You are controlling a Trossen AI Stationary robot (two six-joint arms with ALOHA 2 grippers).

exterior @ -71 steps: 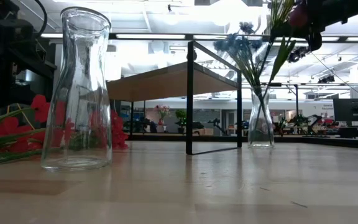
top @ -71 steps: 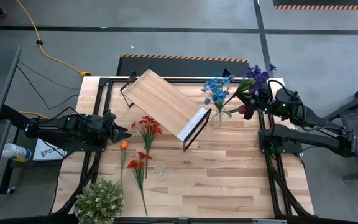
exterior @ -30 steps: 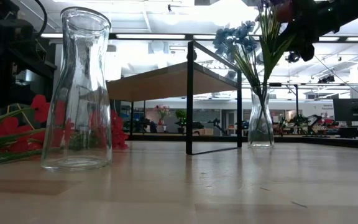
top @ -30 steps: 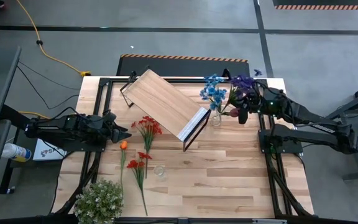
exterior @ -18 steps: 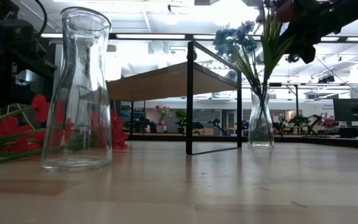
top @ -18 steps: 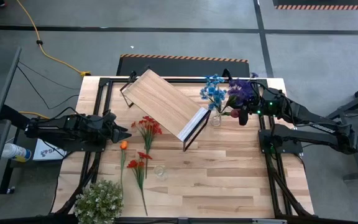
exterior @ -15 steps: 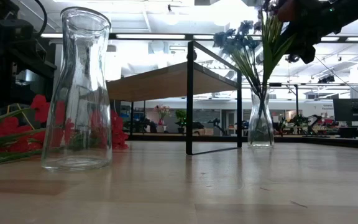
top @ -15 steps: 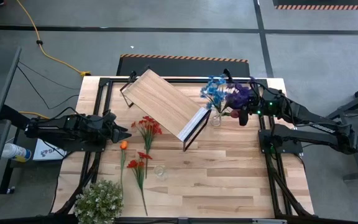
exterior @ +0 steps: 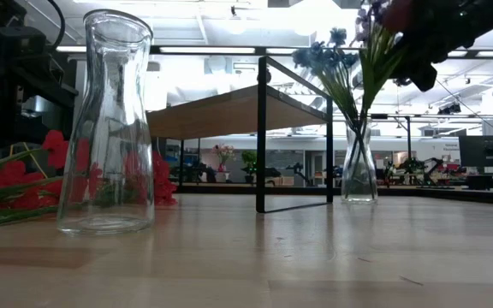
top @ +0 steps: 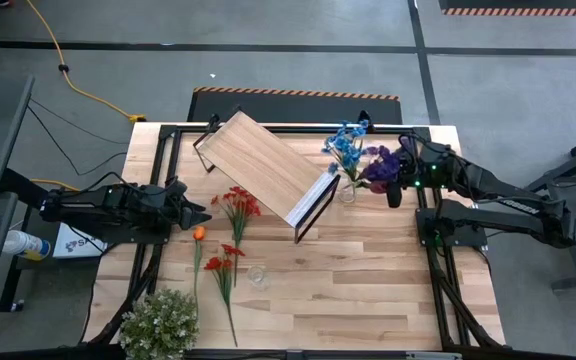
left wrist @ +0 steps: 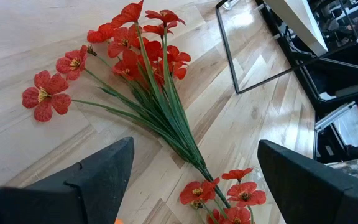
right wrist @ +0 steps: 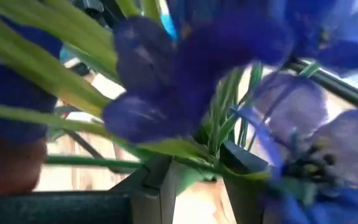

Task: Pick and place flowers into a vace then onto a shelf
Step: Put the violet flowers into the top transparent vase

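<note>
Currently the right gripper (top: 396, 184) sits at upper right of the high view, just beside the glass vase (top: 347, 190), fingers apart around the purple sprig (top: 380, 165); whether they still press it I cannot tell. Blue sprig (top: 345, 143) stands in that vase, stems down its neck. Shelf (top: 265, 166) lies at an angle at top centre. Left gripper (top: 194, 209) rests at mid left, fingers wide, holding nothing, near the red sprigs (top: 236, 203). Second vase (top: 257, 276) is empty at lower centre.
</note>
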